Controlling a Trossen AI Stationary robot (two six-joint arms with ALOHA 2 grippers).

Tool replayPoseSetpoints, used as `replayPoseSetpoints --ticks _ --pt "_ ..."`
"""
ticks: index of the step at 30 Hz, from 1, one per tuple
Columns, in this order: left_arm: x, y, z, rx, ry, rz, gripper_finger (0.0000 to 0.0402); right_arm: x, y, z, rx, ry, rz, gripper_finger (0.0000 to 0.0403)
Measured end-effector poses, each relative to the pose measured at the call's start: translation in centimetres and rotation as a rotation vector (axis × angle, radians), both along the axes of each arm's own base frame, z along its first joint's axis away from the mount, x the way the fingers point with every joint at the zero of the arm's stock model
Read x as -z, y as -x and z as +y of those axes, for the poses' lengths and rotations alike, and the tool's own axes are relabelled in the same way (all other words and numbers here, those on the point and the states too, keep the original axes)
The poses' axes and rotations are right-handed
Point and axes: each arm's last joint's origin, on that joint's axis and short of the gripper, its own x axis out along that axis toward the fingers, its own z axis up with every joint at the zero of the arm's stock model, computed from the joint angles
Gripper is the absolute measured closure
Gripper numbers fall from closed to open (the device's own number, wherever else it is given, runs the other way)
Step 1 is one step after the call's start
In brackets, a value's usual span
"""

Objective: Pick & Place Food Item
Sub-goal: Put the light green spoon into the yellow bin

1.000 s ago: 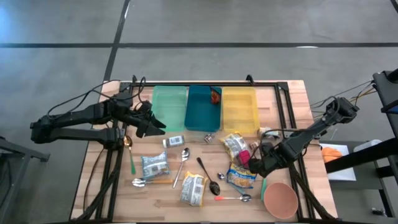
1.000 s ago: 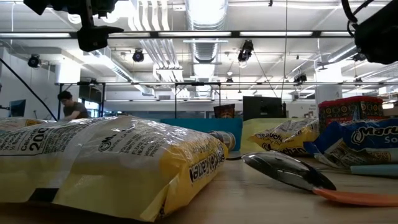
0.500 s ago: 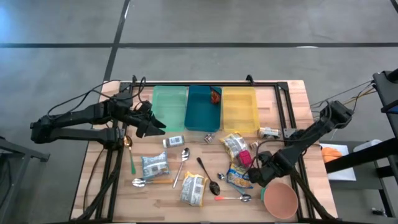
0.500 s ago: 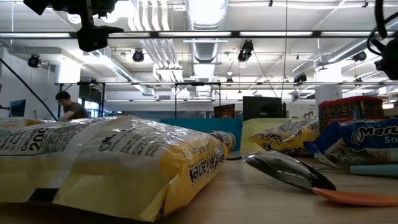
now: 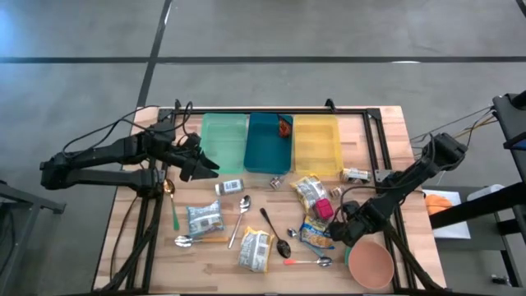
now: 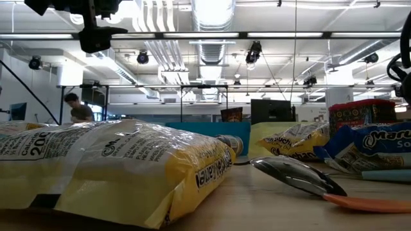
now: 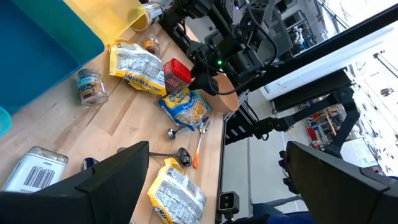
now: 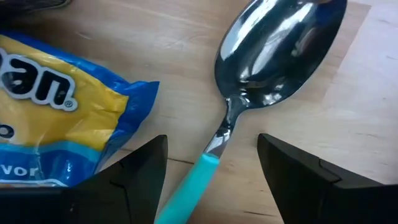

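My right gripper (image 5: pixel 345 233) points down near the table's right front, open. In the right wrist view its fingers (image 8: pixel 138 176) stand on either side of a teal-handled spoon (image 8: pixel 273 50), at the neck where the bowl meets the handle, without touching it. A blue-and-yellow food packet (image 8: pixel 56 118) lies flat on the table right beside that spoon (image 5: pixel 319 233). My left gripper (image 5: pixel 209 168) hangs open and empty above the table's left side, in front of the green bin (image 5: pixel 223 141).
Teal (image 5: pixel 265 148) and yellow (image 5: pixel 316 144) bins stand beside the green one at the back. A pink bowl (image 5: pixel 370 263) sits close to my right gripper. Other packets (image 5: pixel 310 191) (image 5: pixel 204 218) (image 5: pixel 255 249), a red pack (image 5: pixel 323 205), a can (image 5: pixel 233 187) and spoons (image 5: pixel 275 230) litter the middle.
My right gripper has come down and a little toward the table's near edge, ending over the teal-handled spoon beside the blue-and-yellow packet. Its fingers have kept the same gap. Nothing on the table has moved.
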Motion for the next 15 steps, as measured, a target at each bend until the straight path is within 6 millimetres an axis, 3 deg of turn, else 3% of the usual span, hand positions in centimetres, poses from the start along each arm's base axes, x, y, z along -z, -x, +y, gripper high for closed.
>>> replayPoseSetpoints --ticks 7,15 --pt "0.00 0.00 0.00 -0.001 0.003 0.001 0.0017 0.36 0.24 -0.19 0.007 -0.004 0.005 0.0162" --pt "0.01 0.00 0.00 -0.001 0.003 0.001 0.0017 0.50 0.45 -0.33 0.009 0.003 0.031 0.0262"
